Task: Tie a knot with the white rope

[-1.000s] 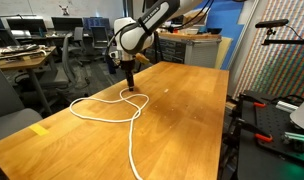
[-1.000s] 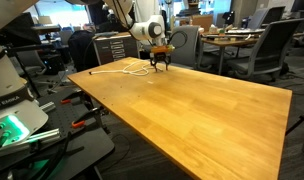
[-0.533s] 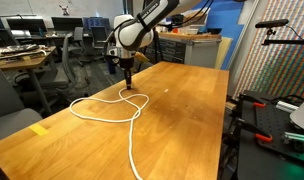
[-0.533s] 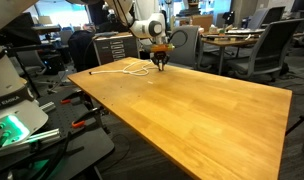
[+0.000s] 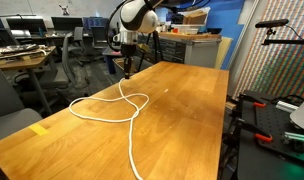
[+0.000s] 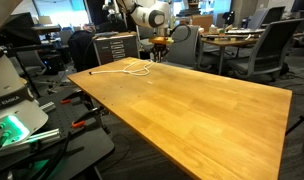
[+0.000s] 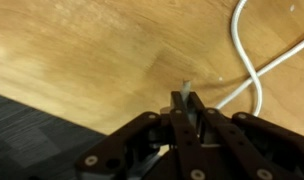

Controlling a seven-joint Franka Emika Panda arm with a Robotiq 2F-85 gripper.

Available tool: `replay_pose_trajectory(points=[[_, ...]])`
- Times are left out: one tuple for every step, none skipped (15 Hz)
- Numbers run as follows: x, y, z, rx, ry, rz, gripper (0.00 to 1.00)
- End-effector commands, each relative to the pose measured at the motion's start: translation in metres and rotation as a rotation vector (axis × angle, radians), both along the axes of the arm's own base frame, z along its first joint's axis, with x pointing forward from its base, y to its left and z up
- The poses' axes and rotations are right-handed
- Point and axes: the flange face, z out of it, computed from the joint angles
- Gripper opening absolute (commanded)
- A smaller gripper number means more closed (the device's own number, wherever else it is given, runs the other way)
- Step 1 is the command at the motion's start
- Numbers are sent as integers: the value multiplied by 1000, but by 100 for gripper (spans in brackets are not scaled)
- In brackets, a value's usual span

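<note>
Below and left of the claw (image 5: 127, 69), the rope (image 5: 92, 112) lies looped on the table (image 5: 187, 110); we have just pinched one rope end and risen, so a strand now climbs to the claw, ready to thread through the loop

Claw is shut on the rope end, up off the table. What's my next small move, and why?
Probably lift the held end much higher above the table. The claw pinches one end of the white rope above the table, while the rest lies in a crossed loop with no knot formed; threading the end through looks like the step needed after that.
</note>
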Motion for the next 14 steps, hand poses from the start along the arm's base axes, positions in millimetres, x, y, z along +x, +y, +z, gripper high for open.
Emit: replay_pose_trajectory(points=[[-20, -25, 68, 30, -138, -143, 5], [-24, -32, 84, 36, -183, -181, 3], [-28, -39, 98, 47, -225, -219, 5], [-34, -45, 112, 58, -266, -257, 5], [-40, -50, 124, 72, -312, -288, 5], [-47, -54, 137, 81, -364, -316, 5], [-54, -57, 149, 88, -418, -336, 5], [-62, -59, 162, 91, -477, -351, 5], [-71, -61, 172, 93, -535, -363, 5], [-81, -61, 183, 96, -596, -372, 5], [-93, -61, 192, 107, -651, -392, 5], [-105, -61, 201, 115, -706, -414, 5], [-117, -61, 208, 125, -760, -436, 5], [-131, -62, 215, 138, -810, -462, 5]])
